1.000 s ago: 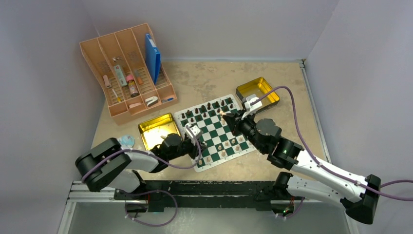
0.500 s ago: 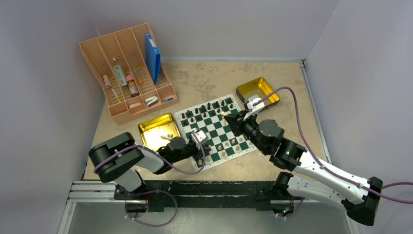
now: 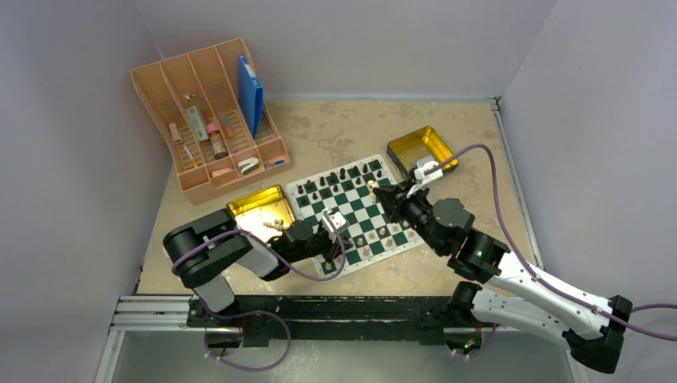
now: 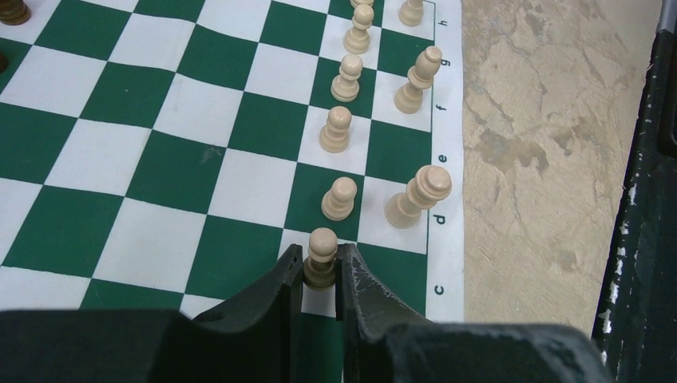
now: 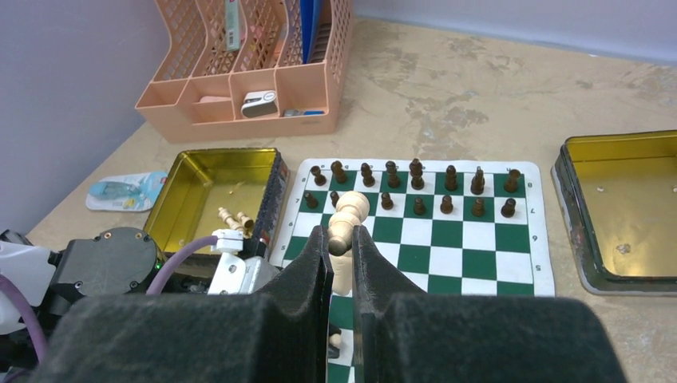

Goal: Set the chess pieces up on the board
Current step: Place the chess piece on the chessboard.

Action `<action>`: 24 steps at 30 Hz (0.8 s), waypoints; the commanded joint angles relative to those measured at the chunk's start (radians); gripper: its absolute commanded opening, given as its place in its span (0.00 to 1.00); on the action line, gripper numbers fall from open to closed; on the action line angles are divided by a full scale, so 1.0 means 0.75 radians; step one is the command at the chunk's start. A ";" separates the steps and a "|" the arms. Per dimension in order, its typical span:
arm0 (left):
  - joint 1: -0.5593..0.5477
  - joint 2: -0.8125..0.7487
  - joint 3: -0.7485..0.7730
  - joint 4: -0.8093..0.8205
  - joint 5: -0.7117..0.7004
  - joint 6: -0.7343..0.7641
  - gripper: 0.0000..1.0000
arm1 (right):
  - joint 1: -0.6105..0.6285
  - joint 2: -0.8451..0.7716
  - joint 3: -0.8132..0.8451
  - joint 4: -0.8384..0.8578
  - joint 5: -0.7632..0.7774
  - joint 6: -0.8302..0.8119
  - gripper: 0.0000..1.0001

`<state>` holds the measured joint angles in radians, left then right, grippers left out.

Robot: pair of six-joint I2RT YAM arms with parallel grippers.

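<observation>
The board (image 3: pixel 363 214) is a green-and-white mat in the middle of the table. Light chess pieces (image 4: pixel 336 130) stand in two lines along its near edge (image 3: pixel 375 238). My left gripper (image 4: pixel 321 267) is shut on a light pawn (image 4: pixel 322 243), upright and low over a square by the "c" mark; in the top view that gripper (image 3: pixel 328 258) is at the board's near left corner. My right gripper (image 5: pixel 342 239) is shut on a taller light piece (image 5: pixel 351 209), tilted and held above the board (image 5: pixel 447 239); it shows over the far part (image 3: pixel 374 190).
Dark chessmen (image 5: pixel 415 187) fill the two far rows. A gold tin (image 5: pixel 215 187) left of the board holds two light pieces (image 5: pixel 234 218). A second gold tin (image 3: pixel 423 148) sits at the back right. A pink organizer (image 3: pixel 209 116) stands at the far left.
The left arm has shifted slightly right, still holding the pawn low at the board's near left corner. The right gripper has drifted slightly right with its piece.
</observation>
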<state>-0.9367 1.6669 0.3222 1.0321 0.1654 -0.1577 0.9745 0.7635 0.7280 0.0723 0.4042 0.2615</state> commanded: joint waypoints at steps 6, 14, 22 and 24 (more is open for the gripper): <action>-0.007 0.010 0.030 0.060 0.043 -0.043 0.00 | -0.003 -0.034 -0.003 0.034 0.047 -0.008 0.00; -0.009 0.045 0.061 0.023 0.030 -0.045 0.02 | -0.003 -0.055 -0.006 0.022 0.054 -0.015 0.00; -0.009 0.054 0.063 0.015 0.027 -0.043 0.04 | -0.004 -0.063 0.000 0.012 0.065 -0.027 0.00; -0.011 0.061 0.065 0.015 0.027 -0.043 0.05 | -0.003 -0.060 -0.001 0.012 0.065 -0.029 0.00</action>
<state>-0.9386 1.7020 0.3435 1.0077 0.1780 -0.1822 0.9745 0.7303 0.7208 0.0559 0.4290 0.2531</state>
